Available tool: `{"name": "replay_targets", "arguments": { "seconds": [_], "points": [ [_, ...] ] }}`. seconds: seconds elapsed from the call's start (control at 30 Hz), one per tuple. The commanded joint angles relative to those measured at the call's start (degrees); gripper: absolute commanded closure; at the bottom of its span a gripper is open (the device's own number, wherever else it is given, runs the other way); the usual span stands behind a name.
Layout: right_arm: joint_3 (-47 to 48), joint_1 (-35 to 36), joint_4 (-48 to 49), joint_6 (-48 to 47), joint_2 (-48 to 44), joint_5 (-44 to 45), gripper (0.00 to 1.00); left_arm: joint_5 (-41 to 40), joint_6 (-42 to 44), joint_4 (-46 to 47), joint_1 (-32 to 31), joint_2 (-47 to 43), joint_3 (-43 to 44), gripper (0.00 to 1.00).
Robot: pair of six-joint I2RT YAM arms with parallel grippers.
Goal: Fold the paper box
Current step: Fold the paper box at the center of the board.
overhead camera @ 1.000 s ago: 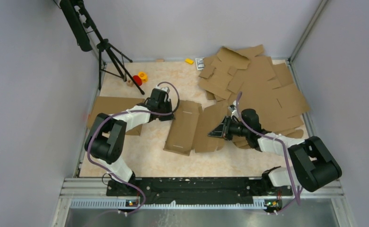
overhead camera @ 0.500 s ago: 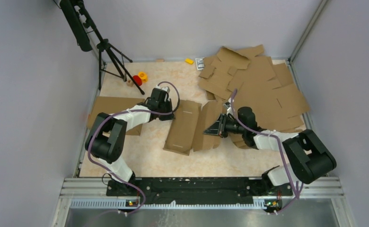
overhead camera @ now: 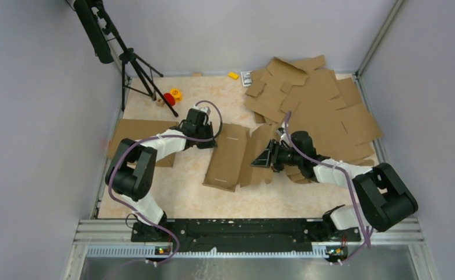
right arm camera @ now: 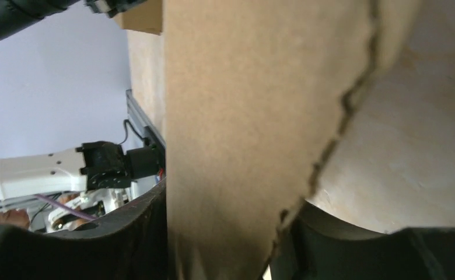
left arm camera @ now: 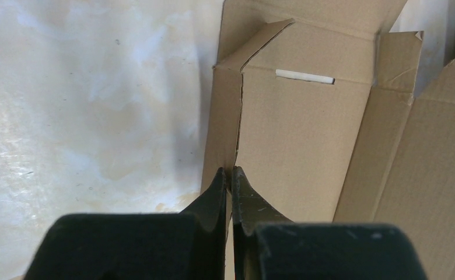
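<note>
**Overhead and wrist views of the two arms at the paper box.** We see one paper box [overhead camera: 228, 156] of plain brown corrugated board, lying near the middle of the table [overhead camera: 178, 189]. It is partly folded: the long main panel lies flat, and the panel along its right side is tilted up. In the left wrist view we count one narrow slot [left arm camera: 304, 76] near one end of the main panel.

The left gripper [overhead camera: 209, 141] is at the box's left side, toward its far end. Its fingers [left arm camera: 215, 195] are pressed together with no gap. The tips meet the board at a cut between a narrow side strip and the main panel.

The right gripper [overhead camera: 265, 158] is at the raised right panel. Its fingers [right arm camera: 146, 230] stand apart with a sheet of the board between them. We cannot tell whether they press it.

At the far right corner of the table lies one loose pile of blanks [overhead camera: 318, 111], also brown; we cannot tell their number. One more flat cardboard sheet [overhead camera: 135, 133] lies at the left edge, partly under the left arm.

Near the far left corner stands one black tripod [overhead camera: 133, 64]. Beside its feet are one red piece [overhead camera: 169, 98] and one orange piece [overhead camera: 176, 93]. Along the far edge we count one yellow block [overhead camera: 233, 75] and one small printed card [overhead camera: 247, 78], its marking too small to read.
</note>
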Motion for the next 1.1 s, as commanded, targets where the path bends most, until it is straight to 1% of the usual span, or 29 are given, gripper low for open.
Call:
{"name": "replay_targets", "arguments": {
  "seconds": [0.0,0.1,0.27,0.33,0.4,0.53,0.57,0.63,0.7,0.73,0.8,0.87,1.0,1.07],
  "points": [
    [2.1,1.0,-13.8,-6.4,-3.9,9.1,0.45,9.2,-2.0,-2.1,-2.8,1.6,0.6,1.00],
    [3.7,1.0,-18.8,-8.0,-6.2,11.4,0.35,9.5,-2.4,-1.9,-2.8,1.7,0.3,1.00],
    [3.6,0.8,-18.9,-7.2,-8.7,10.7,0.17,10.6,-3.5,-1.8,-2.9,1.5,-0.5,1.00],
    [4.1,0.4,-19.9,-7.1,-10.0,10.1,0.13,10.0,-3.7,-2.5,-3.1,0.1,-1.0,1.00],
    [4.8,-0.4,-22.9,-8.0,-11.7,10.5,0.08,9.3,-3.9,-3.0,-3.2,-1.3,-1.6,0.99],
    [6.2,-3.1,-28.8,-10.8,-13.6,10.0,0.07,9.1,-4.9,-3.4,-3.6,-2.7,-2.4,0.99],
    [6.9,-3.6,-30.2,-11.5,-13.3,9.6,0.09,9.1,-5.2,-3.5,-3.8,-2.8,-2.5,0.99],
    [8.8,-4.1,-34.0,-13.5,-12.7,9.6,0.15,9.0,-5.9,-3.9,-4.5,-2.9,-2.5,0.99],
    [10.5,-4.3,-37.9,-15.5,-12.7,10.6,0.16,8.3,-7.0,-4.3,-5.6,-3.5,-2.6,0.99],
    [11.0,-4.5,-39.6,-16.5,-13.1,11.1,0.15,7.7,-7.5,-4.7,-6.1,-3.8,-2.7,0.99],
    [12.3,-5.5,-43.9,-19.1,-14.2,12.9,0.08,6.3,-8.3,-5.5,-7.2,-4.7,-2.9,0.99],
    [13.6,-7.7,-48.3,-22.0,-15.7,14.9,0.04,4.9,-8.6,-6.1,-7.8,-5.3,-3.0,0.99],
    [16.7,-9.7,-55.8,-26.3,-16.9,19.2,0.03,3.9,-8.4,-6.8,-7.8,-5.3,-2.7,0.99],
    [18.0,-9.8,-57.7,-27.4,-17.3,20.9,0.03,4.0,-8.2,-7.3,-7.8,-5.1,-2.1,0.97]
  ]
}}
